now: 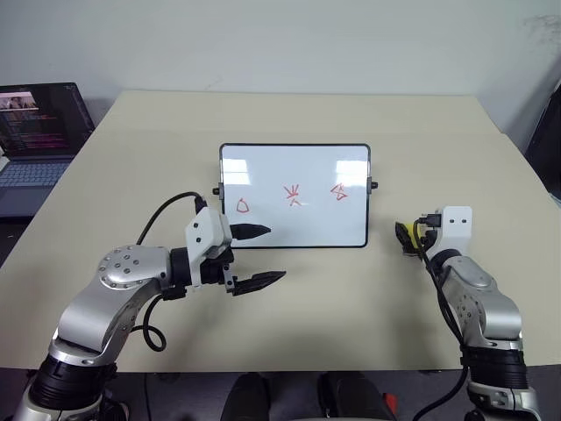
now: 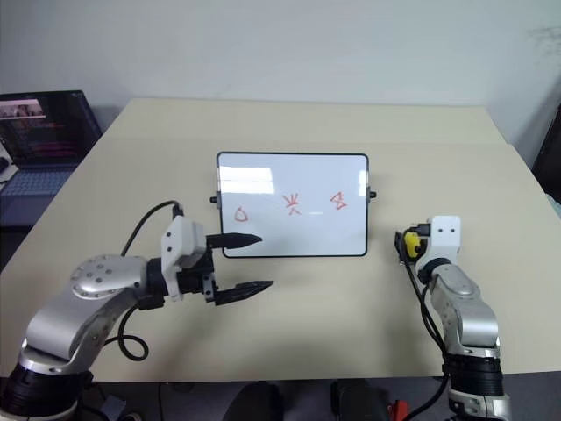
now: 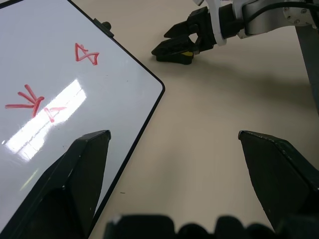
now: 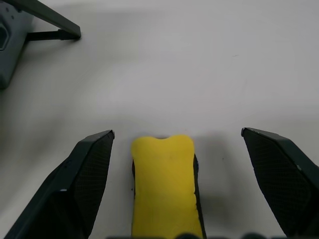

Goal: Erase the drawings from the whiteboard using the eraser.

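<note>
Whiteboard [image 1: 298, 184] glossy; table [image 1: 263, 118] matt, smooth; eraser [image 4: 164, 184] foam-like, matt.

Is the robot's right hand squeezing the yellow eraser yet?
No. The right gripper is open: its jaws stand wide apart, with the eraser lying between them, untouched.

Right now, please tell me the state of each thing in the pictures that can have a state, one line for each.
whiteboard: propped up on its stand, not yet wiped.
drawings: three red sketches, all intact.
eraser: on the table between the right gripper's fingers, not gripped.
right gripper: open, straddling the eraser.
left gripper: open, empty, at the whiteboard's near left corner.
laptop: open, screen lit.
</note>
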### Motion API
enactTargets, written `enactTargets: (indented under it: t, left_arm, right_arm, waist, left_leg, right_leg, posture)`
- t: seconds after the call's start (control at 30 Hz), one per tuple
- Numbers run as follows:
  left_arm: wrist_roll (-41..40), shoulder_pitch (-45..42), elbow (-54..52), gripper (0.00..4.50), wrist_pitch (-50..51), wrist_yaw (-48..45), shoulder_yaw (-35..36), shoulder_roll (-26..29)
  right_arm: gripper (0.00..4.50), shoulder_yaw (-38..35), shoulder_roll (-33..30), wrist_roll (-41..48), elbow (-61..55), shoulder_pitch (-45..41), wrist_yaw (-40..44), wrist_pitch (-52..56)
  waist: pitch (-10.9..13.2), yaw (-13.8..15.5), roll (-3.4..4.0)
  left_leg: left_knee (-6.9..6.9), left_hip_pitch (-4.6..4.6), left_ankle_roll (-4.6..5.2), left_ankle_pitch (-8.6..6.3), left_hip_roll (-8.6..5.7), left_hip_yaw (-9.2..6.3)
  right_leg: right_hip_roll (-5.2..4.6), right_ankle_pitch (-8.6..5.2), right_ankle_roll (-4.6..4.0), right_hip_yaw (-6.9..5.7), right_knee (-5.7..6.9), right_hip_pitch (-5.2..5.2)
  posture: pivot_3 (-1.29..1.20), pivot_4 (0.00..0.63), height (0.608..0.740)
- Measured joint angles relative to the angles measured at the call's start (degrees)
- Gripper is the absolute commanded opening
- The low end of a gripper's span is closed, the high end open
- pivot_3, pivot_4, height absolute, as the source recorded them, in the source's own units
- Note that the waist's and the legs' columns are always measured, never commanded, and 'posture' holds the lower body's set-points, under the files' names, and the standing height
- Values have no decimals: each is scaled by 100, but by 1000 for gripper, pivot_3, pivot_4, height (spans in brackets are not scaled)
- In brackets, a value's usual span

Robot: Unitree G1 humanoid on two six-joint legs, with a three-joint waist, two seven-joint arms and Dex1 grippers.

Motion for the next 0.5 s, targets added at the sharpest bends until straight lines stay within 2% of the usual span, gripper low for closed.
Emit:
enactTargets:
  t: [0.1,0.3,0.5]
  left_arm:
    - [-9,-2,-9,4500,9,-1,0,5]
    - [-18,-23,-16,4500,54,-92,19,26]
    - [-6,-345,186,4500,63,-149,-45,-1]
  right_arm:
    - [4049,12,214,-13,-2,107,-37,-298]
    - [4049,72,742,-167,-562,709,-251,-1071]
    - [4049,182,974,-224,-682,954,-350,-1139]
  waist:
    - [0,-1,0]
    - [1,4,1]
    - [2,-6,3]
  left_leg:
    - [0,0,0,0,0,0]
    - [-1,-1,0,0,0,-8]
    - [3,6,-1,0,-2,-4]
  right_leg:
    - [0,0,0,0,0,0]
    - [-2,-4,5,-3,0,0]
    - [-2,-6,9,1,7,1]
  posture:
    - [0,150,740]
    - [0,150,740]
    - [0,150,740]
